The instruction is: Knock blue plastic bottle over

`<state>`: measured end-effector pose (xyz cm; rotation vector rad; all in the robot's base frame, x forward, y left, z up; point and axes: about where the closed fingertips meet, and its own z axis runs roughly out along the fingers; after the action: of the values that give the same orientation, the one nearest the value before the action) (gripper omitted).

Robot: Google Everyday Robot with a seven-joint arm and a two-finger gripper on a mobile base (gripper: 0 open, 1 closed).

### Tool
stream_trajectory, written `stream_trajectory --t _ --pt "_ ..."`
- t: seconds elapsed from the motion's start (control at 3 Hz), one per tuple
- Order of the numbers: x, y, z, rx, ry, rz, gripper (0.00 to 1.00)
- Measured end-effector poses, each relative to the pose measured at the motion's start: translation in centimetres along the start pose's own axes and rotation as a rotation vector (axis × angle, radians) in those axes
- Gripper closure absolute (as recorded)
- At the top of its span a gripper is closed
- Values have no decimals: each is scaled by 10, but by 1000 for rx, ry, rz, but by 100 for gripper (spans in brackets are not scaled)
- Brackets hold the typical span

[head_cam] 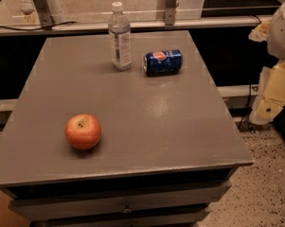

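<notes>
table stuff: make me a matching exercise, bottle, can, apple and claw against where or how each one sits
Things:
1 bottle
2 can
3 apple
4 claw

Place or state:
a lying on its side
b off past the right edge of the table
c upright, at the back
d front left, red

Pairs: 1-c, 2-a, 3-d, 4-b

bottle [120,37] left of can [163,62], end effector [265,111] right
</notes>
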<state>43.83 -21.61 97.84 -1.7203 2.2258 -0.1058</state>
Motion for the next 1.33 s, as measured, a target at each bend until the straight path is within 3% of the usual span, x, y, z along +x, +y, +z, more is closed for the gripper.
stream_trajectory --t 0.33,0.67,1.33 --pt "0 0 0 0 0 0 0" --pt "-9 -7 9 4 -63 24 0" --pt "-61 -35 56 -50 -328 129 0"
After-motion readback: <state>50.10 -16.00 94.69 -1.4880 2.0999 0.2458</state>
